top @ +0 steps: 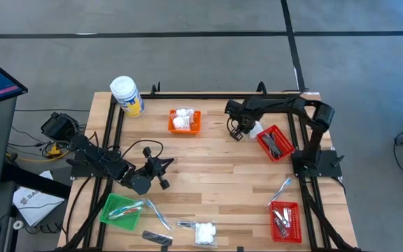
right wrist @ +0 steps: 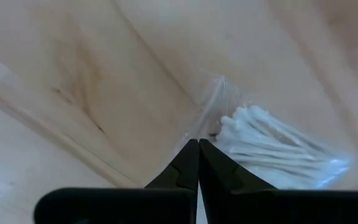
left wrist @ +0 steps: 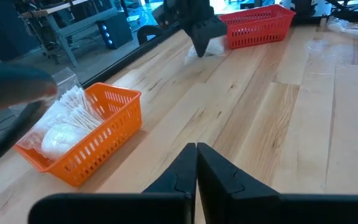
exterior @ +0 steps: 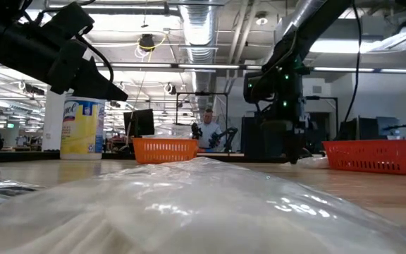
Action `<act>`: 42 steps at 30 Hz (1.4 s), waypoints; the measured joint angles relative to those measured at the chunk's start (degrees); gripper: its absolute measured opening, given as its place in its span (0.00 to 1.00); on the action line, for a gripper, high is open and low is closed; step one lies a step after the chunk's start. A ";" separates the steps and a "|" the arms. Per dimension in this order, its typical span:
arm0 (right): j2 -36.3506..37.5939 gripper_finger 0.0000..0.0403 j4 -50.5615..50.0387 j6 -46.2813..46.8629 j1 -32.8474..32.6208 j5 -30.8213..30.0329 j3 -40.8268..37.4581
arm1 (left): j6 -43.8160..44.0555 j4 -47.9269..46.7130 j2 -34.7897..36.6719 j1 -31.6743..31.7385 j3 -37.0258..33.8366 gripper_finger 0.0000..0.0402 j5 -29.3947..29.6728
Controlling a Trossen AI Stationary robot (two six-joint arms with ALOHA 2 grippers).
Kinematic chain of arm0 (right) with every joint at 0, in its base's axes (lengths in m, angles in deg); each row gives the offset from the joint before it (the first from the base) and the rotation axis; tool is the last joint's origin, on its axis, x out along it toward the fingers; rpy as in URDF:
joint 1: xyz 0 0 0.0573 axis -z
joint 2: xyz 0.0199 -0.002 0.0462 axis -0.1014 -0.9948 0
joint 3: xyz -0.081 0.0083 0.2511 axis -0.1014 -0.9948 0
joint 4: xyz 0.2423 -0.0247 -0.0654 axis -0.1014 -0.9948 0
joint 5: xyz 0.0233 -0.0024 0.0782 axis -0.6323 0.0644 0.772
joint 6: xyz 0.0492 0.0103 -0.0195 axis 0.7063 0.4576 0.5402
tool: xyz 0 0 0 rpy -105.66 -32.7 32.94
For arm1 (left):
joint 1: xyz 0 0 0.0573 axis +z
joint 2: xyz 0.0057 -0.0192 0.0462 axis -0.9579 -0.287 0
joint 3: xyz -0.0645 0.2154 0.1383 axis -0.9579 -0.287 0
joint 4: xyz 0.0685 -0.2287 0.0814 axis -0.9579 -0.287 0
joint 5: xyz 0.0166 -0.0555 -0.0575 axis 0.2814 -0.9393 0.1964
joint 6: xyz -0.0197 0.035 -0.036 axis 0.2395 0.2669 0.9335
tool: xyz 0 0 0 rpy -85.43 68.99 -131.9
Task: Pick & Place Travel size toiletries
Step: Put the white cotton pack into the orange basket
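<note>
Clear-wrapped packet of white swabs (right wrist: pixel 272 146) on the wood table (top: pixel 215 175), just beside the upper red basket (top: pixel 274 143). Right gripper (right wrist: pixel 197 144) fingers together, pinching only the wrapper's thin edge. Left gripper (left wrist: pixel 196 147) fingers together on nothing, waiting mid-table near the orange basket (left wrist: pixel 98 130). Risks: film slipping out on lift, given so little plastic in the pinch; packet swinging and catching the basket rim. Other toiletries scattered along the near edge.
</note>
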 joint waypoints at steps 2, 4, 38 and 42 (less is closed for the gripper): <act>-1.25 0.00 0.03 -0.05 -0.04 1.19 0.00 | 0.00 0.00 0.00 0.00 0.00 0.01 0.00; -2.18 0.00 0.07 -0.29 -0.07 1.59 0.22 | 0.00 0.00 0.00 0.00 0.00 0.01 0.00; -0.18 0.00 0.29 2.51 -30.15 -0.90 15.19 | 0.18 0.00 0.00 -0.01 0.00 0.01 -0.36; -0.24 0.00 -10.38 8.82 -26.20 -9.53 14.14 | 0.20 0.00 0.00 -0.02 0.00 0.01 -1.45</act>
